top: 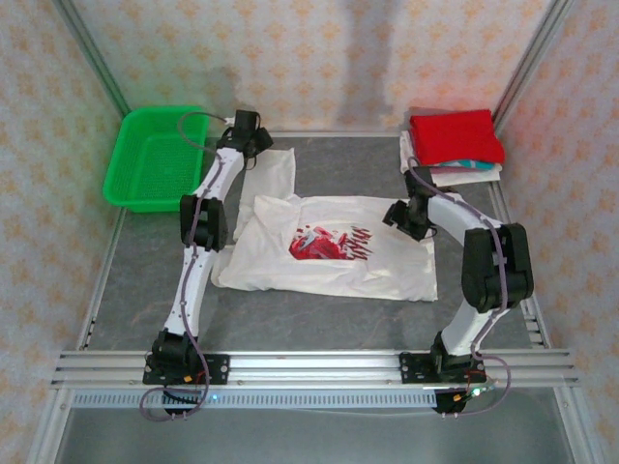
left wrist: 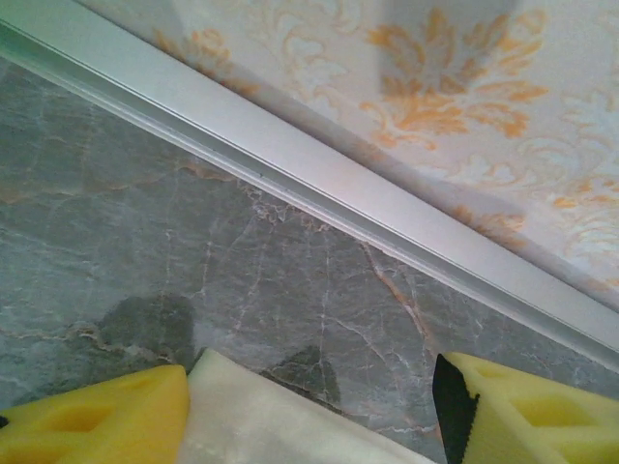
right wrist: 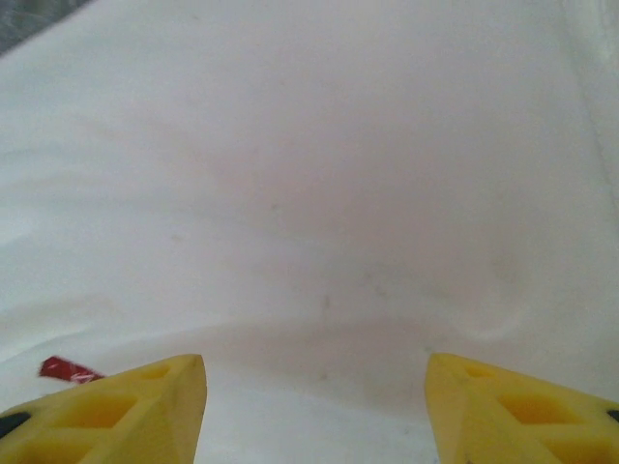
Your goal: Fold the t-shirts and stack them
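Observation:
A cream-white t-shirt point(top: 329, 253) with a red splatter graphic lies spread out, chest up, in the middle of the table. One sleeve reaches toward the back left. My left gripper point(top: 253, 143) hovers over that sleeve's far end. Its yellow fingers point(left wrist: 97, 416) stand open, and a corner of the cloth point(left wrist: 280, 425) lies between them against the left one. My right gripper point(top: 397, 215) is low over the shirt's right side, open point(right wrist: 314, 360) above plain white cloth point(right wrist: 309, 174). Folded t-shirts are stacked at the back right, a red one point(top: 456, 135) on top of white and teal-edged ones point(top: 466, 174).
A green mesh basket point(top: 155, 155) sits at the back left corner. The grey marble table point(top: 145, 290) is enclosed by patterned walls. An aluminium rail point(left wrist: 319, 184) runs along its far edge just beyond the left gripper.

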